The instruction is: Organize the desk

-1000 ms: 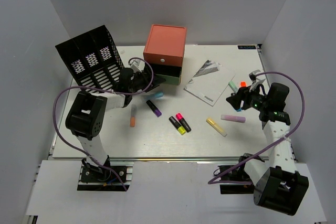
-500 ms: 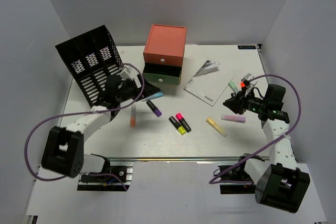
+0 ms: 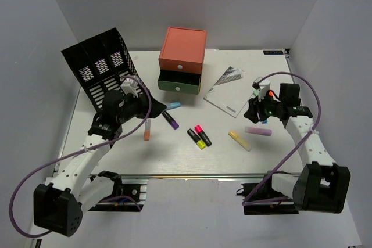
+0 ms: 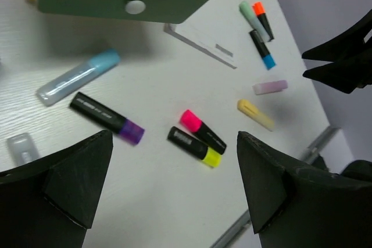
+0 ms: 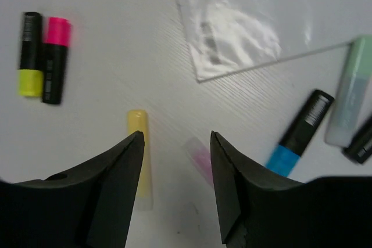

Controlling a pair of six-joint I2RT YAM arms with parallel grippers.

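The right gripper (image 5: 176, 143) is partly open and gripping nothing. Its fingers are partly covering a yellow marker (image 5: 138, 121) and a blurred pink one (image 5: 197, 154) lying on the desk (image 3: 116, 155). The left gripper (image 4: 174, 201) is standing wide open and empty above a black-purple marker (image 4: 107, 119). Its finger is cutting off a pale object (image 4: 22, 145) that is too small to identify. A drawer unit (image 3: 181, 59) is sitting at the far middle and a black rack (image 3: 102, 68) at the far left.

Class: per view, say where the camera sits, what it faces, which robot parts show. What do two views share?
Top: above, behind, looking down on the desk; left arm, right arm show.
Left wrist: looks across the desk; open left tool shows.
Right wrist: looks straight down; open right tool shows.
Shared: both wrists see the pink-black marker.
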